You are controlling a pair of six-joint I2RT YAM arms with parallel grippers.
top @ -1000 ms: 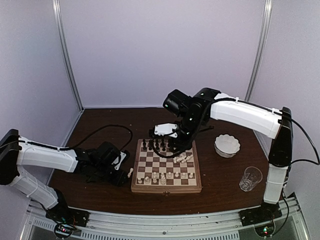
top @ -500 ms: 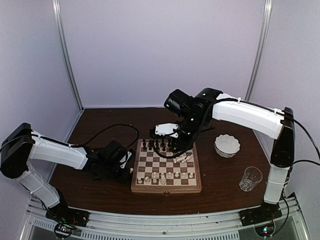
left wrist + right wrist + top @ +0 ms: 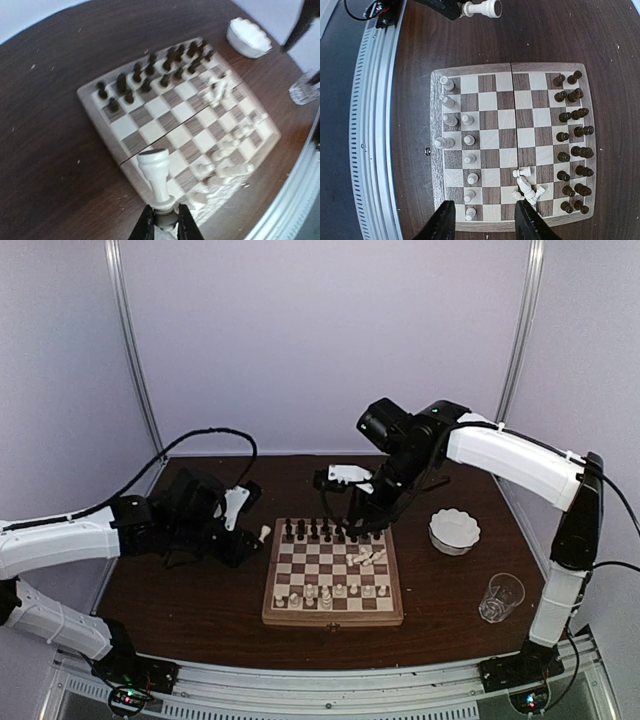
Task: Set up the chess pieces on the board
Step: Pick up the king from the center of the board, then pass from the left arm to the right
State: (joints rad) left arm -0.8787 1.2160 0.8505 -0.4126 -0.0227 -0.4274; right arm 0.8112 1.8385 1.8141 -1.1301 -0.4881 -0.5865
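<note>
The board [image 3: 333, 615] lies mid-table. Dark chess pieces [image 3: 320, 531] stand in its two far rows. White pieces [image 3: 325, 592] stand in the near rows, and a few white pieces [image 3: 367, 558] lie toppled near the right side. My left gripper [image 3: 254, 538] hovers left of the board's far-left corner, shut on a white piece [image 3: 159, 175] by its head. The right wrist view shows that piece [image 3: 482, 8] too. My right gripper [image 3: 484, 225] is open and empty, high over the board [image 3: 510, 67], above the toppled pieces [image 3: 530, 187].
A white scalloped bowl [image 3: 454, 530] sits right of the board, and a clear glass [image 3: 501, 597] stands nearer the front right. The metal rail [image 3: 375, 125] runs along the table's near edge.
My left arm has lifted and swung back from the table beside the board's near-left corner, carrying the white piece. My right gripper has moved only a little.
</note>
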